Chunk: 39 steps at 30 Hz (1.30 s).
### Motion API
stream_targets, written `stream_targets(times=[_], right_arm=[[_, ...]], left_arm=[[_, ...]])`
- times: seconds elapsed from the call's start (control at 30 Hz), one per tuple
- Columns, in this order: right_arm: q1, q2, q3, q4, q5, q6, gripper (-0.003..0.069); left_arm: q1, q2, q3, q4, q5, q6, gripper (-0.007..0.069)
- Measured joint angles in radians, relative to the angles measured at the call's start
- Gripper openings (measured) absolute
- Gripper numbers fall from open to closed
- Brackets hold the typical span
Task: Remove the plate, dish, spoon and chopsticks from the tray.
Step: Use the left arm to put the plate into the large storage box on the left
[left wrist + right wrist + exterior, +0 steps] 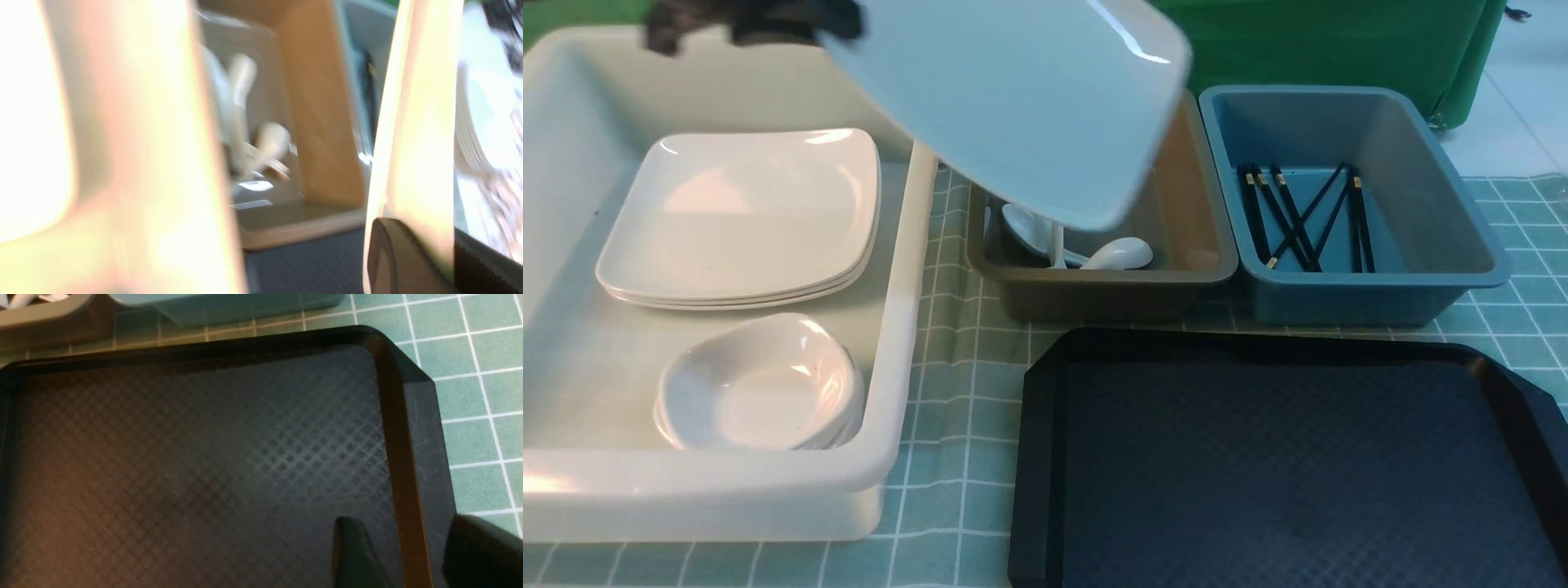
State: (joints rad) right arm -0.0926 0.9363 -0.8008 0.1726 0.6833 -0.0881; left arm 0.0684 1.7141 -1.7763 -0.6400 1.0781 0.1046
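L gripper (825,24) clamped on far-left edge of plate (1013,106). The plate is aloft and tilted, over spoon tub (1094,286). Likely drop point: plate stack (743,212) in white tub (903,343), lying below and to robot's left, so L arm is nearer. Nothing left on tray (1298,474). R gripper (412,555) low, jaws apart astride tray rim, nothing held.

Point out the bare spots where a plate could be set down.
The tray floor is all bare. A cloth strip lies free between white tub and tray. Crowded: the white tub, holding plate stack and dish stack.
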Motion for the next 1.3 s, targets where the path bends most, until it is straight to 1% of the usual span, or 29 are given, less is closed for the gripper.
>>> stream_targets(times=[0.03,0.23,0.33,0.43,0.47,0.53,0.63,1.0,1.1,1.17,1.3], right_arm=[[0.000,0.000,0.000,0.000,0.000,0.000,0.0344],[0.000,0.000,0.000,0.000,-0.001,0.000,0.0342],[0.000,0.000,0.000,0.000,-0.005,0.000,0.0342],[0.000,0.000,0.000,0.000,-0.005,0.000,0.0342],[0.000,0.000,0.000,0.000,-0.005,0.000,0.0342],[0.000,0.000,0.000,0.000,-0.008,0.000,0.0342],[0.000,0.000,0.000,0.000,-0.008,0.000,0.0342],[0.000,0.000,0.000,0.001,-0.017,0.004,0.0342],[0.000,0.000,0.000,0.002,-0.018,0.004,0.0342],[0.000,0.000,0.000,0.002,-0.020,0.004,0.0342],[0.000,0.000,0.000,0.004,-0.022,0.004,0.0342]], left_arm=[[0.067,-0.001,-0.001,-0.014,0.011,0.012,0.0028],[0.292,-0.004,-0.002,-0.065,0.018,0.054,0.0029],[0.377,-0.004,-0.002,-0.067,0.016,0.070,0.0029],[0.426,-0.004,-0.002,-0.052,0.012,0.083,0.0029],[0.448,0.000,-0.003,-0.027,0.009,0.086,0.0029],[0.463,0.017,-0.004,0.006,0.006,0.091,0.0029],[0.465,0.054,-0.004,0.019,0.007,0.096,0.0029],[0.402,0.236,-0.004,0.018,-0.020,0.098,0.0029],[0.391,0.258,-0.004,0.037,-0.042,0.097,0.0029],[0.386,0.275,-0.004,0.075,-0.061,0.097,0.0029],[0.383,0.291,-0.004,0.091,-0.080,0.097,0.0025]])
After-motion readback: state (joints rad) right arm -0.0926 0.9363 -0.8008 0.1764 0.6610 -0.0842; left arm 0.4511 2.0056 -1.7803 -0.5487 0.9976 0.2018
